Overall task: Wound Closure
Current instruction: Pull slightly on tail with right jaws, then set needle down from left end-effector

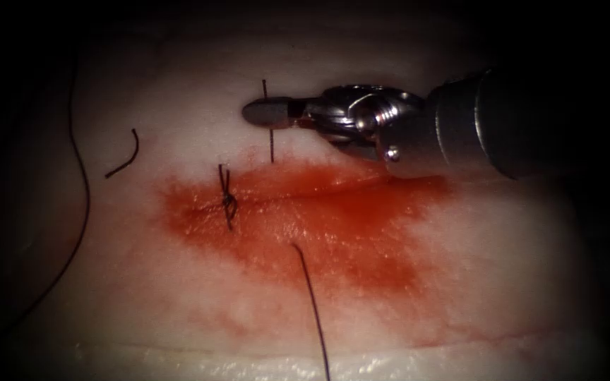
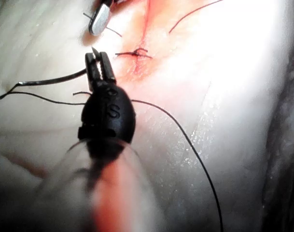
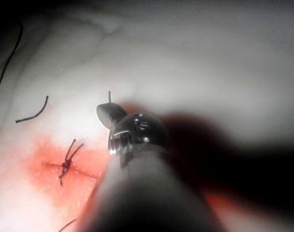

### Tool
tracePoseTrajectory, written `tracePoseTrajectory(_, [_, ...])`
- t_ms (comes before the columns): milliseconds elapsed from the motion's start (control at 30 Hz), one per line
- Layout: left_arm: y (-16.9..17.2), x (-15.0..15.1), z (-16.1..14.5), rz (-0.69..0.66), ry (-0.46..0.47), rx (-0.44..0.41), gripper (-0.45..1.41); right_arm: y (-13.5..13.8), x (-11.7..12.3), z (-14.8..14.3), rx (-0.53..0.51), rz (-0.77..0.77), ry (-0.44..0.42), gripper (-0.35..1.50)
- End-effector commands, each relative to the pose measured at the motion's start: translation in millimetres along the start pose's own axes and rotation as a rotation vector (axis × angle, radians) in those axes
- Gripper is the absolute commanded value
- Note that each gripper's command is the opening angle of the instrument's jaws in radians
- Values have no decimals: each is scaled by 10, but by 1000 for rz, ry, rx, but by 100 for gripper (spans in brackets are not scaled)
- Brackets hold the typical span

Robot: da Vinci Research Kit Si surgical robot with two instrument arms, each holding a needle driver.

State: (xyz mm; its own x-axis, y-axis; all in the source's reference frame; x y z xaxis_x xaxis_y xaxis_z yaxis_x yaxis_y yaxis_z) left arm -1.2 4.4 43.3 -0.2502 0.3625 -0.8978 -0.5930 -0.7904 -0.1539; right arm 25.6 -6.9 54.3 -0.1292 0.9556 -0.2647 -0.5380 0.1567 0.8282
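One right tool (image 1: 268, 113) (on thread (image 1: 270, 144))

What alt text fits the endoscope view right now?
The right tool, jaws shut, grips a short upright thread above the cut in the tissue. A tied knot sits at the cut's left end amid red fluid, a cut end lies left, and another strand trails down.
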Motion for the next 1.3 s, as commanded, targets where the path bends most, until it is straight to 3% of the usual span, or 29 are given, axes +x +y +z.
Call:
tracePoseTrajectory(33, [3, -5, 7, 0, 0, -1, -45, -4, -8, 6, 2, -24, 16, -35])
tracePoseTrajectory(200, [5, -9, 11, 1, -5, -5, -45, -15, -15, 1, -17, -160, 45, -35])
tracePoseTrajectory(400, [8, -21, 21, -7, -18, -12, -45, -28, -6, -13, 31, -189, 178, -35])
tracePoseTrajectory(633, [10, -39, 34, -13, -38, -23, -45, -38, 5, -25, 28, -234, 235, -35])
tracePoseTrajectory(1200, [3, -57, 47, -1, -51, -20, -45, -39, 15, -37, 34, -280, 235, -35])
tracePoseTrajectory(1233, [1, -58, 48, -1, -53, -18, -45, -40, 16, -37, 40, -280, 233, -10])
tracePoseTrajectory(1267, [-2, -59, 49, 0, -62, -6, -45, -40, 16, -38, 46, -279, 240, 51])
tracePoseTrajectory(1300, [-5, -60, 51, 12, -72, 6, -45, -40, 17, -38, 49, -278, 248, 83])
